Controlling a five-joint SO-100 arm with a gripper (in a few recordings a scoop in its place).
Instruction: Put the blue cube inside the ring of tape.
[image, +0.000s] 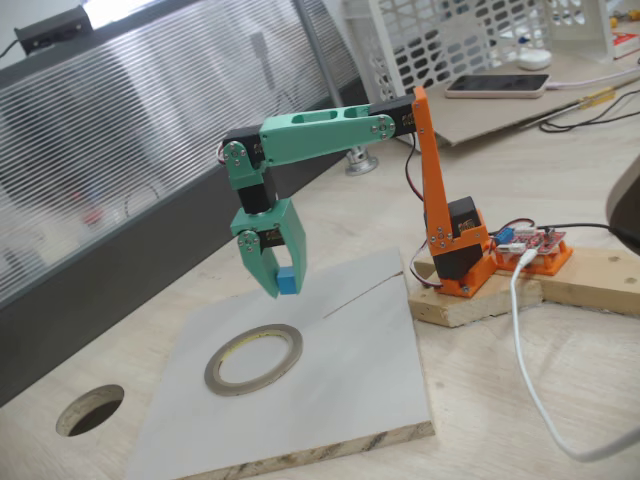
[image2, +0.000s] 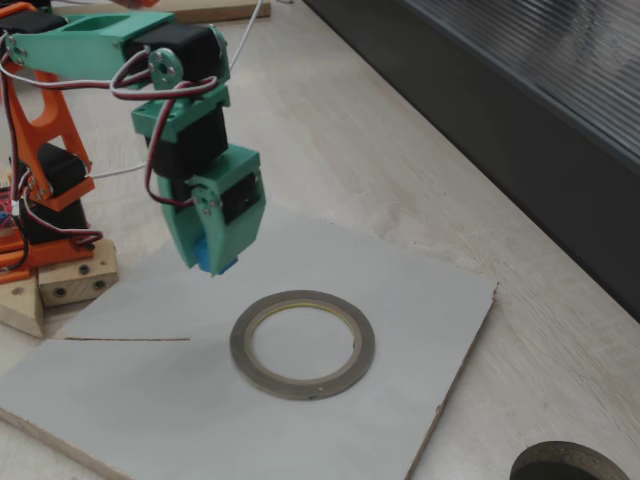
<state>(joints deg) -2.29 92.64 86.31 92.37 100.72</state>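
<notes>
A: So, where is the blue cube (image: 287, 281) right now?

B: Up in the air, pinched between the green fingers of the gripper (image: 282, 281). In a fixed view its lower face peeks out below the fingertips (image2: 221, 262). The gripper is clamped on it, pointing downward.

A: And the ring of tape (image: 254, 358)?

B: Lying flat on the grey board (image: 340, 400), near the middle of it. In a fixed view the grey ring (image2: 302, 343) shows a yellowish inner edge, and the board's surface is visible through its wide hole.

A: Is the cube over the ring?

B: Not quite. In both fixed views the gripper hangs above the board just beside the ring, toward the arm's base, with clear air between cube and board.

A: What does the arm look like?

B: Green links at the wrist and forearm, an orange upper link (image: 430, 170) and orange base (image: 465, 260) fixed to a wooden block (image: 480, 300) on the bench (image: 560, 400).

A: Anything else nearby?

B: A round hole (image: 90, 410) in the bench past the board's corner, well apart from the ring. A white cable (image: 530, 380) trails across the bench, and a phone (image: 497, 85) lies at the back.
</notes>
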